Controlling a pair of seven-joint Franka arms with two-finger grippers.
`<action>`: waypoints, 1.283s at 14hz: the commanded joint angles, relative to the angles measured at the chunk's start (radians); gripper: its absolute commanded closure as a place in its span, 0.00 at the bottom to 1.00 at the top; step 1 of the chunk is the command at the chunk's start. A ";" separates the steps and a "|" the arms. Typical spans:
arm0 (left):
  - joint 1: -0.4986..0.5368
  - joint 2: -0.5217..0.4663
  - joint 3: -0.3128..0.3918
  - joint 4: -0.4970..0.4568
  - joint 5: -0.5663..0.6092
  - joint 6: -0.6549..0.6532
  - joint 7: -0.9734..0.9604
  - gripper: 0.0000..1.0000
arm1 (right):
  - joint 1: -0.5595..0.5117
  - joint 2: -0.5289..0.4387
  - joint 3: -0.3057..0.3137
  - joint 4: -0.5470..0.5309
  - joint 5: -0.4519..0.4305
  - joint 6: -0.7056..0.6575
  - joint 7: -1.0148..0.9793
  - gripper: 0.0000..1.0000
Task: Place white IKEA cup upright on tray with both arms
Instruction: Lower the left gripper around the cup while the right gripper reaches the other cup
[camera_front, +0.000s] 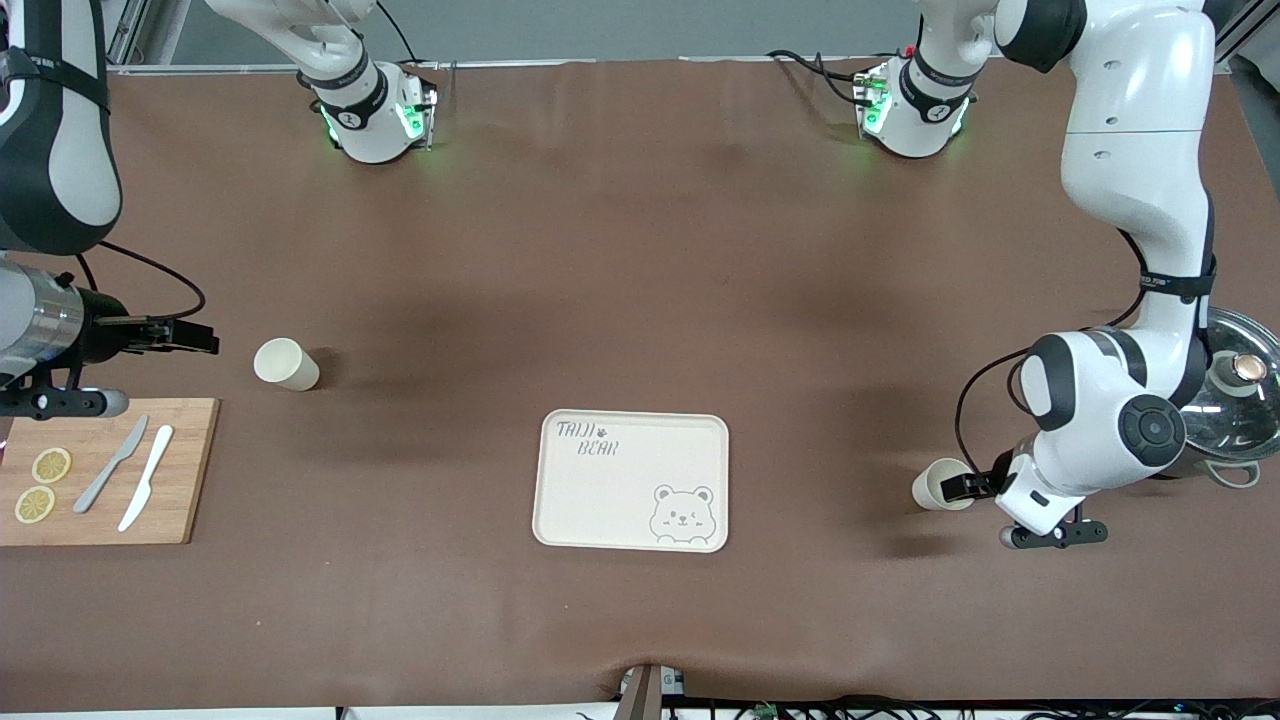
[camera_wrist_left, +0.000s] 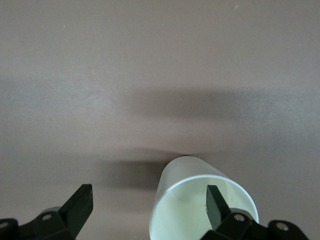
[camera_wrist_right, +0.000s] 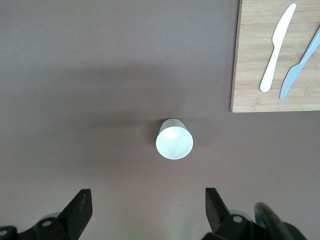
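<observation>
A white cup (camera_front: 285, 364) lies on its side toward the right arm's end of the table, its mouth facing my right gripper (camera_front: 195, 337). The right gripper is open and empty a short way from it; in the right wrist view the cup (camera_wrist_right: 174, 140) lies ahead of the gripper (camera_wrist_right: 147, 197). A second white cup (camera_front: 938, 485) lies on its side toward the left arm's end. My left gripper (camera_front: 968, 487) is open at its mouth. In the left wrist view one finger (camera_wrist_left: 215, 205) is inside the cup (camera_wrist_left: 192, 175) and the other is outside. The cream tray (camera_front: 632, 480) lies between the cups, with nothing on it.
A wooden cutting board (camera_front: 110, 470) with two lemon slices (camera_front: 42, 484) and two knives (camera_front: 130, 478) lies at the right arm's end, nearer to the front camera than the right gripper. A pot with a glass lid (camera_front: 1238, 385) stands at the left arm's end.
</observation>
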 joint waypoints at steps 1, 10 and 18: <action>-0.006 0.011 0.001 0.004 0.017 0.033 0.015 0.00 | -0.018 0.015 0.007 0.025 -0.015 -0.016 -0.002 0.00; -0.023 0.031 -0.001 -0.001 0.009 0.085 0.102 0.00 | -0.053 0.071 0.009 0.026 -0.009 -0.005 0.169 0.00; -0.005 0.016 -0.001 -0.041 0.002 0.082 0.095 0.00 | -0.110 0.118 0.007 -0.062 -0.006 0.070 0.226 0.00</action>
